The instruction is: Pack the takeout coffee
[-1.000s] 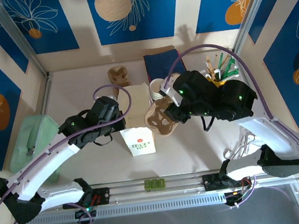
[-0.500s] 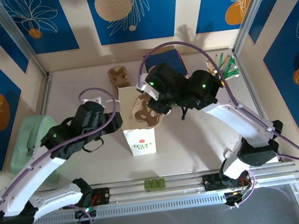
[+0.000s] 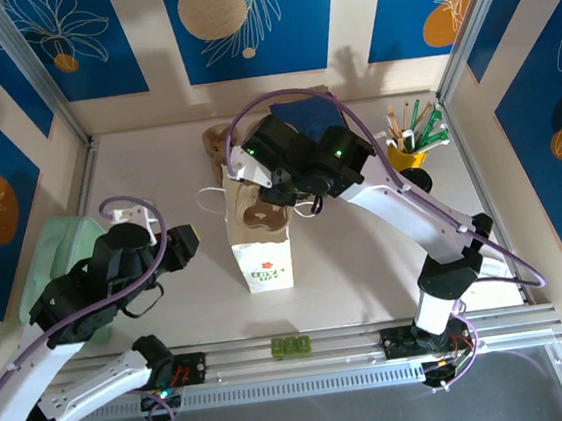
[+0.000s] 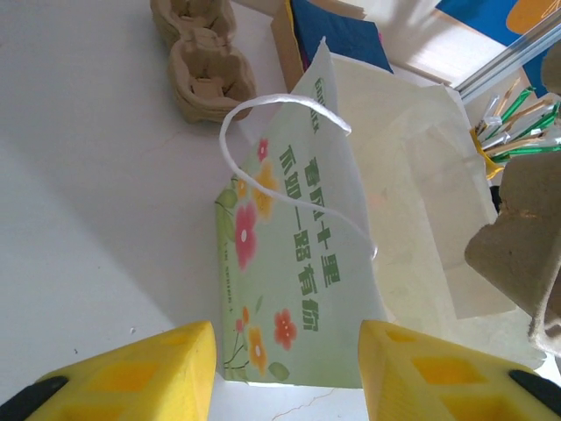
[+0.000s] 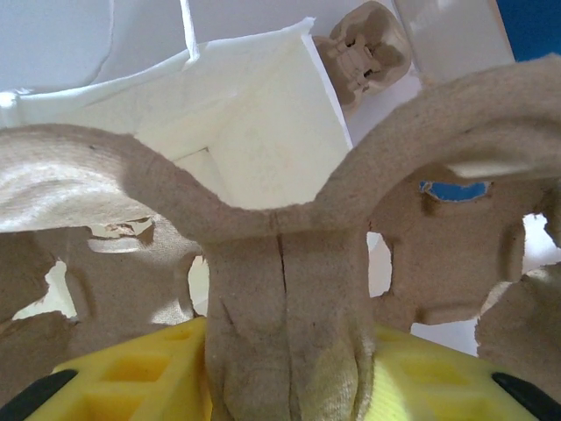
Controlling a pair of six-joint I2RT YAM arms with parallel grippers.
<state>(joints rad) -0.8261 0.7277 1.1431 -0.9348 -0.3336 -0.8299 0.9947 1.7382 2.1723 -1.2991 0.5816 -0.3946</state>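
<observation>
Basically, two things had changed w/in the last second. The left gripper (image 3: 188, 242), which had been closed at the left edge of the paper bag (image 3: 260, 245), had let go and pulled back to the left. Its yellow fingers (image 4: 166, 368) stood apart w/ nothing btw them, clear of the bag. Meanwhile the right gripper (image 5: 289, 368) had swung the pulp carrier (image 3: 259, 213) from beside the bag to right over its open mouth, and was clamped on the carrier's centre ridge. My read: the bag was standing open unaided, so the carrier looked about to go in, i.e. the packing step proper, not yet done.

The views differed. Top cam gave the layout, w/ the carrier over the mouth and the left arm off to the side, but the right wrist hid the grip itself. Right wrist cam showed that grip, plus the carrier's pockets, which were see-through w/ no cup seated as far as I could tell, and the white bag interior below. Left wrist cam showed the bag's printed side and its cord handle (image 4: 263, 118) hanging loose.

As for the takeout coffee cup, I couldn't place it; the right arm covered the table behind the bag.
</observation>
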